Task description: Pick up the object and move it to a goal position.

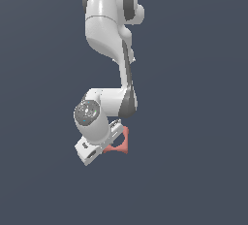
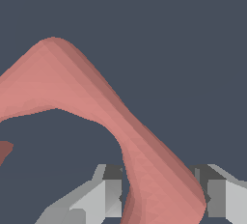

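Observation:
The object (image 1: 120, 145) is a salmon-pink block with pointed flared corners. In the exterior view it sticks out from under my hand on the exterior view's right. The gripper (image 1: 111, 136) points down over it, and its fingers are mostly hidden by the hand. In the wrist view the object (image 2: 87, 97) fills much of the picture, with part of its round hole showing. One wall of the object runs down between the two grey fingers (image 2: 103, 196). The gripper (image 2: 163, 196) is closed on that wall, and both fingers touch it.
The arm's white links (image 1: 109, 20) reach in from the top of the exterior view. The dark grey-blue ground (image 1: 193, 122) is plain all round, with no other object and no goal marker in view.

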You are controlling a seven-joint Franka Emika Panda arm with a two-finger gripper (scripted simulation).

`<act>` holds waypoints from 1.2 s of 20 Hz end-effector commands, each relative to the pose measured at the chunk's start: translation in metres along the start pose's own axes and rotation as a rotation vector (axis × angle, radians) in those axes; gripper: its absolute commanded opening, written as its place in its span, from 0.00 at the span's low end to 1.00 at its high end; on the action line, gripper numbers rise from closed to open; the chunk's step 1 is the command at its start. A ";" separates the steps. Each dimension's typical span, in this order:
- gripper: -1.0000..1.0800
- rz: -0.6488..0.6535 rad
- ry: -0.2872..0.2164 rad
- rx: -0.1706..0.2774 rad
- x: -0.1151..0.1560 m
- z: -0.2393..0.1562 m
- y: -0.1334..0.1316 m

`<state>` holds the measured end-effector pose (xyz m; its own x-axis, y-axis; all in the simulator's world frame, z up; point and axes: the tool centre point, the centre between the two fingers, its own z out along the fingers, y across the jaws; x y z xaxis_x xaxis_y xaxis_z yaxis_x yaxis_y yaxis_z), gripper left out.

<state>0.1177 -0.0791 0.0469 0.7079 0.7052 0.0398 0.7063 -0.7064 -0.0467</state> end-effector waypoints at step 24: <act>0.00 0.000 -0.001 0.000 -0.022 -0.125 -0.024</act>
<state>0.0904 -0.0846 0.1561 0.7077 0.7055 0.0387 0.7065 -0.7062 -0.0469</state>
